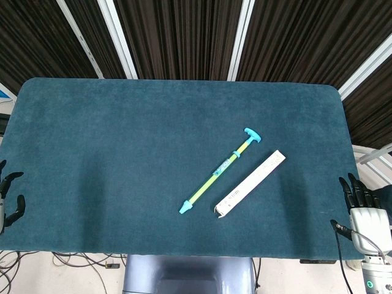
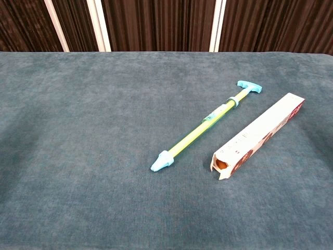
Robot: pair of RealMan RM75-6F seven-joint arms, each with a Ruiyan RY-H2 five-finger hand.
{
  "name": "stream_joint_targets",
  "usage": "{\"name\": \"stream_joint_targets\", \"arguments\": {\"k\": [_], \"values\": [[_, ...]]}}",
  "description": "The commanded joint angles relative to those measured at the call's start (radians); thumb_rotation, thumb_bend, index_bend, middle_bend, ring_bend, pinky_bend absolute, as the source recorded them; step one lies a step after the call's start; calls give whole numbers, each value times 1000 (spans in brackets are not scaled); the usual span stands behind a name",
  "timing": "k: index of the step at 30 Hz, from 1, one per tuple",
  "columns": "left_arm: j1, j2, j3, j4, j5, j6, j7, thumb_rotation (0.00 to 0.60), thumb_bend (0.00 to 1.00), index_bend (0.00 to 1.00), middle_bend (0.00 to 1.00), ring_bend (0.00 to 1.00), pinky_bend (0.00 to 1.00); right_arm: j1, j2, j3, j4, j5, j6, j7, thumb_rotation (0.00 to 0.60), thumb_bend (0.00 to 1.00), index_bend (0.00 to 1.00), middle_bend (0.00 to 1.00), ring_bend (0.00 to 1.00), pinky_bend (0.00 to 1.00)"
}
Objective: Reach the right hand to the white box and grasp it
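Two long, thin things lie on the dark teal surface (image 1: 122, 153), side by side and roughly parallel, both running diagonally from near the front edge up toward the far right corner. The white box (image 1: 250, 182) is the one closer to the right edge; it lies flat, and the chest view shows its near end open, with reddish print along its side. Just beside it, toward the left edge and not touching it, lies a yellow-green stick (image 1: 221, 171) with a turquoise T-shaped handle at its far end and a turquoise cap at its near end.

The right hand (image 1: 361, 205) sits at the right edge near the front corner, well apart from the white box, its dark fingers (image 1: 354, 190) spread and pointing up the surface, holding nothing. The left hand (image 1: 8, 199) shows only partly at the left edge near the front corner, its fingers apart and empty. Neither hand appears in the chest view.
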Motion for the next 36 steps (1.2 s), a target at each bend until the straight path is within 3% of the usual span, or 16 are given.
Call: {"name": "stream_joint_targets", "arguments": {"k": [1, 25, 31, 36], "values": [[0, 0, 0, -1, 0, 0, -1, 600, 527, 236, 0, 0, 0, 0, 1, 0, -1, 0, -1, -1, 600, 92, 7, 33, 122, 211], [1, -2, 2, -1, 0, -1, -2, 600, 526, 236, 0, 0, 0, 5, 12, -12, -6, -3, -40, 25, 600, 92, 7, 33, 123, 212], [2, 2, -4, -5, -10, -2, -12, 600, 526, 236, 0, 0, 0, 74, 84, -29, -36, -33, -166, 164, 600, 92, 10, 60, 123, 212], [-1, 3, -1, -9, -9, -9, -11, 600, 526, 236, 0, 0, 0, 208, 162, 8, -56, -20, -359, 220, 600, 92, 9, 68, 123, 211]]}}
